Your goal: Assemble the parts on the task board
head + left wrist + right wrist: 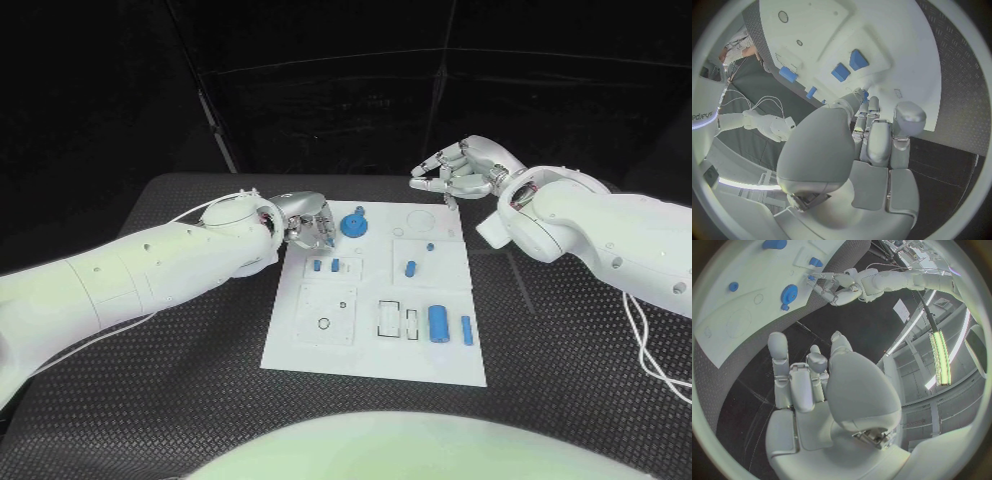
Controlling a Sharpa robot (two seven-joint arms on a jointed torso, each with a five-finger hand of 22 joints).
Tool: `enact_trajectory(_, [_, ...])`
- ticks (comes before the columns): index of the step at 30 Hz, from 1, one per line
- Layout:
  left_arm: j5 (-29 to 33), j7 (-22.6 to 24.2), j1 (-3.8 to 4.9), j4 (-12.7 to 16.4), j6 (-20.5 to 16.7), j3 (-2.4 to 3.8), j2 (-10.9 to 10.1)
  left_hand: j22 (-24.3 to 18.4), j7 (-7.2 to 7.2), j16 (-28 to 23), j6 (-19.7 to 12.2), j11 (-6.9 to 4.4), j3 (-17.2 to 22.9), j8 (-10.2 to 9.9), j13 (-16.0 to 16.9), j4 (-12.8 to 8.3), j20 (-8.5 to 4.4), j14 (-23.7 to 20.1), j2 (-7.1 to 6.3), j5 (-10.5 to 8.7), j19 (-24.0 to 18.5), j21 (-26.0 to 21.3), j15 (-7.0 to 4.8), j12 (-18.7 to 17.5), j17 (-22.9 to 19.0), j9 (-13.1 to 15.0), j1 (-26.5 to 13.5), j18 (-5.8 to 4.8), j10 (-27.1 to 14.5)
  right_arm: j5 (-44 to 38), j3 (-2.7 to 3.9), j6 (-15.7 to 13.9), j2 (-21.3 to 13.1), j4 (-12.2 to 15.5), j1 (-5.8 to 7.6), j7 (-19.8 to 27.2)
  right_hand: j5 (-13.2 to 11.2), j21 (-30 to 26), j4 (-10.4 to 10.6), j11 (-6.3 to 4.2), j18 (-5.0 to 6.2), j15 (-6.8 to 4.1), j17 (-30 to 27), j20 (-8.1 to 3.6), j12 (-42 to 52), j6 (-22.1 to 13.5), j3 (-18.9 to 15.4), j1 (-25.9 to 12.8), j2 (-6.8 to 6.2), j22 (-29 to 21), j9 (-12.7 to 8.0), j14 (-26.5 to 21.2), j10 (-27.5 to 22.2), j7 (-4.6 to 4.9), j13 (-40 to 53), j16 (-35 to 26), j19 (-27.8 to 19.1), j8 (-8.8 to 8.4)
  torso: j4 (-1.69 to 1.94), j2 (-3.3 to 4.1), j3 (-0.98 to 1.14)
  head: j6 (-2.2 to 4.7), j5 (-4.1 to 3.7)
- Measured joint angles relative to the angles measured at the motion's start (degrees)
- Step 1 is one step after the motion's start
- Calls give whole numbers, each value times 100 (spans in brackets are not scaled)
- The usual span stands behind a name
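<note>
The white task board lies in the middle of the black table. A blue gear sits near its far edge, also seen in the right wrist view. Small blue pieces and a blue peg lie mid-board, and two blue cylinders near the right side. My left hand hovers at the board's far left corner, just left of the gear, fingers drawn close and holding a small blue piece; a bit of blue peeks past its fingertips. My right hand is raised beyond the board's far right corner, empty, fingers loosely apart.
A small dark ring and a rectangular slot are on the near half of the board. Textured black table surrounds the board on all sides. White cables trail from both arms.
</note>
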Motion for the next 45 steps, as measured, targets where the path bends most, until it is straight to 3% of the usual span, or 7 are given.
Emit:
enact_trajectory(31, [18,-46,-21,-173,223,2,145,14,-22,0,20,0,0,-22,0,0,0,0,-22,0,0,35,0,-24,-28,-13,-22,1,0,0,0,9,22,-9,-1,0,0,0,0,0,0,0,-1,0,0,0,0,0,0,0,0,0,0,0,-1,0,0,0,4,-2,-1,-43,-5])
enact_trajectory(36, [19,-58,-21,-181,257,2,166,86,-3,0,-6,0,32,-119,0,-14,2,0,-52,0,41,113,0,-104,-36,-47,-52,0,0,0,0,11,30,-15,-2,0,0,0,0,0,0,0,-1,0,0,0,0,0,0,0,0,0,0,0,0,0,0,0,5,-3,-1,-47,-5])
enact_trajectory(42, [56,-63,-25,-187,271,2,183,148,-23,0,-437,0,94,-420,0,-16,2,0,-112,0,41,150,0,-229,-71,-180,-112,0,0,0,0,14,38,-23,-3,0,0,-21,-17,0,0,0,-1,0,0,0,-17,0,0,-11,0,0,0,0,-9,-23,0,0,5,-3,-1,-48,-5])
enact_trajectory(45, [89,-66,-25,-194,272,2,184,156,-22,0,-515,0,110,-441,0,0,2,0,-139,0,41,150,0,-268,-87,-205,-139,0,0,0,0,17,38,-27,-4,0,0,-22,-17,0,0,0,-21,0,-13,0,-17,0,0,-36,0,0,0,0,-54,-23,0,0,4,-3,-1,-52,-4])
